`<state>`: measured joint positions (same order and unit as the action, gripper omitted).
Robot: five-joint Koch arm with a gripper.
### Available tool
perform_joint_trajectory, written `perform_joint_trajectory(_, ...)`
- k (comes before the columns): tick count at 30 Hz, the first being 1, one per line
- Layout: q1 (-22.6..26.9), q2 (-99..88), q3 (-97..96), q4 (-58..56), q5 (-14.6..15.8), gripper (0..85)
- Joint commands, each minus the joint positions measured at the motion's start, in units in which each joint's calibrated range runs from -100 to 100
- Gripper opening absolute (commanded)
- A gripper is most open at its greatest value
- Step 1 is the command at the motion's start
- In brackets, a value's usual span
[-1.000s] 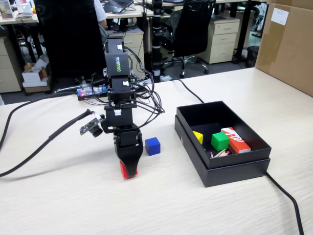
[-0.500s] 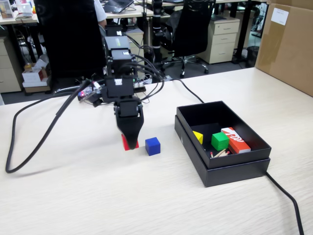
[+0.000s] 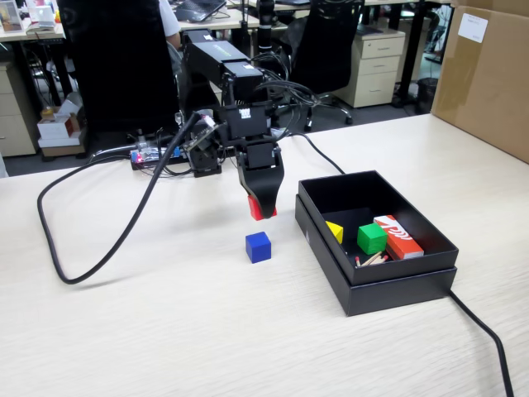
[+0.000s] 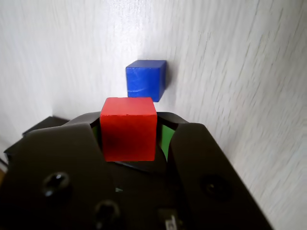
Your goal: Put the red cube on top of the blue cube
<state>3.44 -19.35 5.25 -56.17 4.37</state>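
Red cube (image 4: pixel 128 128) between claw (image 4: pixel 136 132) jaws

Arm (image 3: pixel 227 83): you see stacked black box-shaped segments, matte, one bearing a small white label.
Cables (image 3: pixel 281 87): black loops spilling beside the arm.
Fingers (image 4: pixel 206 158): broad black plastic, green lining inside, round screw recesses behind them.

In the fixed view, the black gripper (image 3: pixel 262 207) covers most of the small matte red cube (image 3: pixel 257 208). White lettering on the red-orange box (image 3: pixel 397 236) is unreadable.
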Motion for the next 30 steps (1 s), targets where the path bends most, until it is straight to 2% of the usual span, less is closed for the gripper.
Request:
perform_joint_trajectory(1, 0.0, -1.6, 1.9, -0.1, 0.2, 0.8)
perform_joint_trajectory(30, -1.4, 5.0, 0.4, 5.8, -0.2, 0.8)
